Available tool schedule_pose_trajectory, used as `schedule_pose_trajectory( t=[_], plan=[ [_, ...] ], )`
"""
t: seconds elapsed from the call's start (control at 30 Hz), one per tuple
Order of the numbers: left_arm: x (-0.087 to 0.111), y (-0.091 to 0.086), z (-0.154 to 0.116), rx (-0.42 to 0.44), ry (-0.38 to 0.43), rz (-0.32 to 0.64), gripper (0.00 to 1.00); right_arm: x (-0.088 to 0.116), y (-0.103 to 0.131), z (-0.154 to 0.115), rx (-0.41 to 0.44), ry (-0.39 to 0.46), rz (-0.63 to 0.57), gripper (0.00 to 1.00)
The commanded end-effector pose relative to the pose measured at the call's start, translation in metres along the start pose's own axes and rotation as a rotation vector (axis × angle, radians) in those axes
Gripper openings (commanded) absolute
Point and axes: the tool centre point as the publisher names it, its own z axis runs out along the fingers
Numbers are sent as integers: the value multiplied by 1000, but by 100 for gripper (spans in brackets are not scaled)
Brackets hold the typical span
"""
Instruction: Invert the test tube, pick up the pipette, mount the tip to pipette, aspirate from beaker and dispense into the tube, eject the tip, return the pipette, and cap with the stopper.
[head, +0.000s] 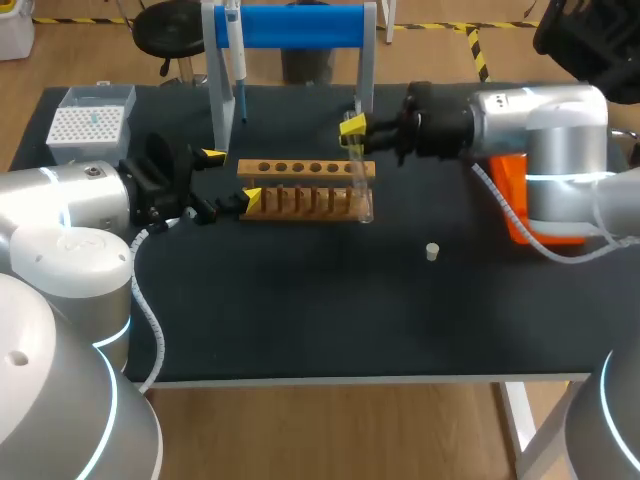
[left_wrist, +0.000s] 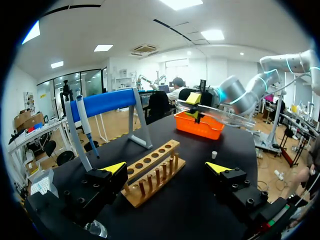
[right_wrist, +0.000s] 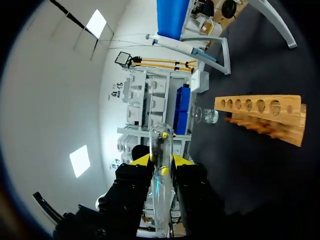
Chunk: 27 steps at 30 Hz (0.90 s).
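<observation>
Glass test tube clamped in right pincer, left pincer spread.

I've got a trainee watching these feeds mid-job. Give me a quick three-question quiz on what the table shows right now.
1. True or false: the right end effector is shut on the test tube.
2. Where is the pipette? A) hanging on the blue stand; B) in the left end effector; C) in the wooden rack.
3. Fill in: the stopper lies loose on the ___.

Key: 1 true; 2 A; 3 table.
</observation>
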Motion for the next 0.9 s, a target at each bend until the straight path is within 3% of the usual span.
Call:
schedule_pose_trajectory(
  t=[0.03, 0.3, 0.9],
  plan=[
    [0, 2, -1, 6, 0, 1, 100, -4, 5, 1, 29, -12, 32, 0],
    [0, 2, -1, 6, 0, 1, 100, -8, 6, 0, 25, -17, 118, 0],
    [0, 2, -1, 6, 0, 1, 100, -4, 10, -3, -18, -6, 103, 0]
  ],
)
